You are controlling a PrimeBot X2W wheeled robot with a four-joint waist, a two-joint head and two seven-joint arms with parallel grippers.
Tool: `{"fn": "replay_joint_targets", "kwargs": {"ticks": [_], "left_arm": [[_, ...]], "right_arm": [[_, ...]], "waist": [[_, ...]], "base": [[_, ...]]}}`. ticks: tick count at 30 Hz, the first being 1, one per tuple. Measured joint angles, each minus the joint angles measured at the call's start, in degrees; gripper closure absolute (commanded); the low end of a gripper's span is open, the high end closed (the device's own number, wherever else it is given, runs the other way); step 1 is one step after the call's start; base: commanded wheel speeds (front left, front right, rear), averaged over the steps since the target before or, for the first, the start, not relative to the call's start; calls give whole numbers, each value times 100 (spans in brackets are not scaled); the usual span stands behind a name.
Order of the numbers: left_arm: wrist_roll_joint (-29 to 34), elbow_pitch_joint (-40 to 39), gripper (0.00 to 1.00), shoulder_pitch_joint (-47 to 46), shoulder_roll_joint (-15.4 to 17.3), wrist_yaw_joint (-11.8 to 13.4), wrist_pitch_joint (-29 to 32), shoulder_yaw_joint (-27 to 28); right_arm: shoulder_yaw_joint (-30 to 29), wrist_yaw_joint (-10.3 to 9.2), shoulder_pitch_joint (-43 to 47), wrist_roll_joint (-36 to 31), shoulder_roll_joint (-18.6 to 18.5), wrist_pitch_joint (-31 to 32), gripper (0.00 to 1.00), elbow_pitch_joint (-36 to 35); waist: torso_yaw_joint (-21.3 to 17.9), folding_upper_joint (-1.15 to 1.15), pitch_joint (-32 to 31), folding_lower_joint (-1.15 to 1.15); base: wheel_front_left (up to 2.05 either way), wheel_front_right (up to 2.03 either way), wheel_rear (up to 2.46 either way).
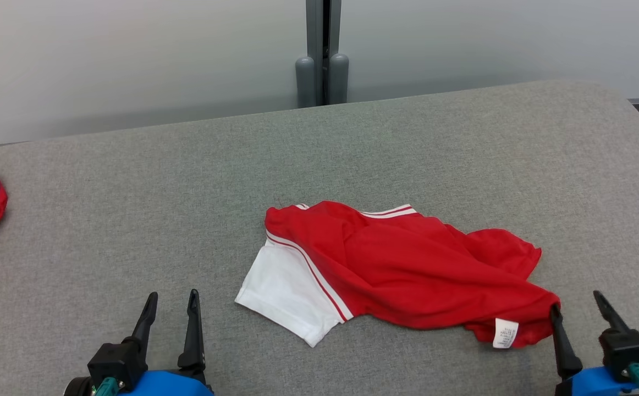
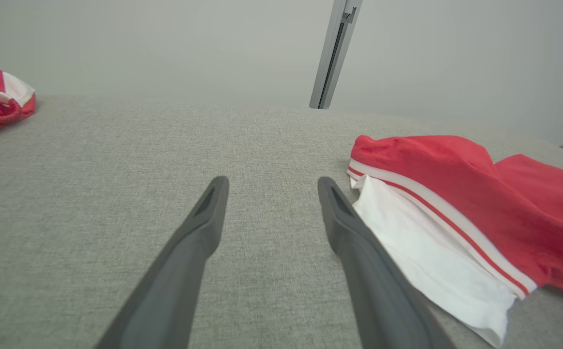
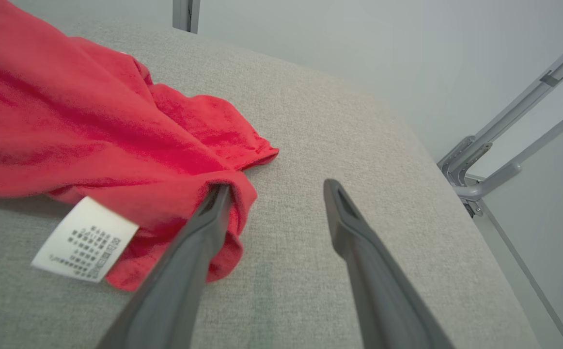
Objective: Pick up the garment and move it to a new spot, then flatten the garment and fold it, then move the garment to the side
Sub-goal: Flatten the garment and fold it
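Grey tabletop (image 1: 132,192) with crumpled red garment (image 1: 407,258)

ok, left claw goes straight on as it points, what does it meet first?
Probably just the bare table: the left claw points across open grey surface. The garment lies off to its right, out of line. Depth is unclear, so it may skim past to the wall.

At the lower left of the head view, the left gripper (image 1: 172,297) rests low with its two long dark fingers spread well apart, pointing up the frame and leaning slightly right. At the lower right, the right gripper (image 1: 576,301) also has its fingers parted, tilted toward the upper left. A blue wrist housing (image 1: 165,384) sits behind the left one at the bottom edge.
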Motion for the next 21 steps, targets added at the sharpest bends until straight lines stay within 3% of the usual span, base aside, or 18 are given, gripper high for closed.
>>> {"fn": "replay_joint_targets", "kwargs": {"ticks": [6,13,21], "left_arm": [[34,-8,0,-23,4,-5,0,38],[51,-11,0,-87,-15,-24,0,29],[93,-24,0,-229,-49,-66,0,15]], "right_arm": [[-432,-1,-241,288,-25,-115,0,-632],[-474,-1,-734,375,-331,314,0,-1194],[442,0,-1380,1344,-917,2187,0,105]], "waist": [[-3,0,0,0],[90,0,13,0],[359,0,142,0]], "base": [[0,0,0],[0,0,0],[0,0,0]]}}
